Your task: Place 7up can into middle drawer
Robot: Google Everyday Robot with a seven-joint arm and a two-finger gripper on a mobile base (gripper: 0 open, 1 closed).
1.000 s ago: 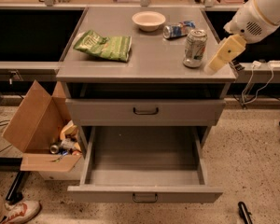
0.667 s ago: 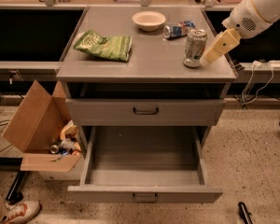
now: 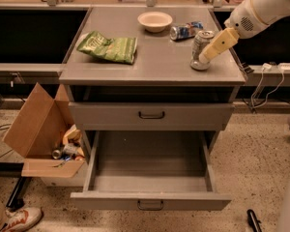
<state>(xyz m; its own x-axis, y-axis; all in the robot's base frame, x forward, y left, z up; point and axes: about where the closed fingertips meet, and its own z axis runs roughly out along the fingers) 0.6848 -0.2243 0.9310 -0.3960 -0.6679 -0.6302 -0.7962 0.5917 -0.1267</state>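
The 7up can (image 3: 198,43), silvery with green markings, stands upright near the right edge of the cabinet top (image 3: 150,64). My gripper (image 3: 209,55), on a white arm with a yellowish end, reaches in from the upper right. It sits open close to the can, at about the height of its top. The middle drawer (image 3: 150,200) is pulled wide open below, and nothing shows inside it. The handled drawer above it (image 3: 151,115) is closed.
On the cabinet top are a green chip bag (image 3: 108,47), a white bowl (image 3: 155,21) and a blue-and-silver can (image 3: 186,30) lying on its side. An open cardboard box of trash (image 3: 38,129) stands left of the cabinet. A shoe (image 3: 17,220) is at the bottom left.
My gripper has moved left and slightly down from beside the can until its open fingers are close to the can. The can and the drawer have not moved.
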